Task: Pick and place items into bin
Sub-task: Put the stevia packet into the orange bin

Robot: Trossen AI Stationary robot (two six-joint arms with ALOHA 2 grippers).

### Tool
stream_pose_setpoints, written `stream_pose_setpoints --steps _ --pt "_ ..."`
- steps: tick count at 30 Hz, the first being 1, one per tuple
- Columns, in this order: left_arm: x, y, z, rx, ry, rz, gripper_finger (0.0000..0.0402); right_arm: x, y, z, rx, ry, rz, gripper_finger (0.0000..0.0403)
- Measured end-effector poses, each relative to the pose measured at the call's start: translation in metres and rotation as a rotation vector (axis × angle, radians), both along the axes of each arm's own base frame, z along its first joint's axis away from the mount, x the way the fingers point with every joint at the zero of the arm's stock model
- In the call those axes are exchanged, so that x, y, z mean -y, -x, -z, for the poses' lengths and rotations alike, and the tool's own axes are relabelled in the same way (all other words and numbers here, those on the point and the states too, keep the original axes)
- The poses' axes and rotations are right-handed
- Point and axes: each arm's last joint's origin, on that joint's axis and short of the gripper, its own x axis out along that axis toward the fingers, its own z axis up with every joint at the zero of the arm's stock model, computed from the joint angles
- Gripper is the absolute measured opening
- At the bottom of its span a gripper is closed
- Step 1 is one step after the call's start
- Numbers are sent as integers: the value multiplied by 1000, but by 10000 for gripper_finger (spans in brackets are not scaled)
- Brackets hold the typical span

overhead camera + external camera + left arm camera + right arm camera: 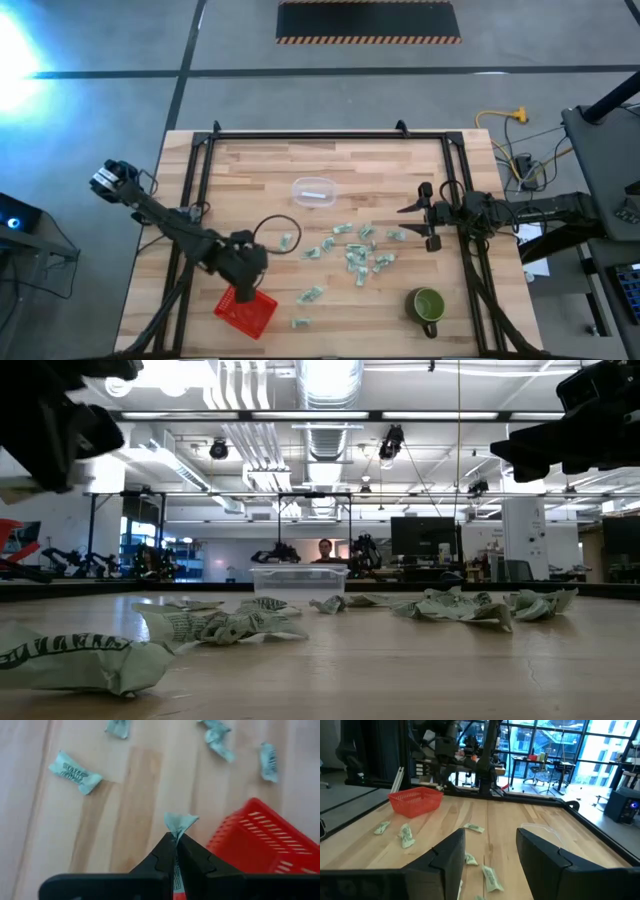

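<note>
Left gripper (pixel 176 836) clenched on one wrapped item (pixel 179 823) beside red bin (pixel 246 311); right gripper (pixel 487 851) released, waiting. Bin looks empty, perhaps; most items (pixel 356 257) remain on worktop (pixel 260 170).

Dark print visible on the green-and-white wrappers (pixel 75 771). Too blurred and too small to read. No other legible text or sign.
</note>
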Motion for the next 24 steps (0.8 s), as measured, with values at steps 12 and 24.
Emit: stream_pose_setpoints --steps 12,24 --pt "55 31 16 -10 64 -21 1 0 -4 -2 19 -42 3 169" --pt "66 27 38 -87 67 -42 35 0 -7 0 2 -44 5 164"
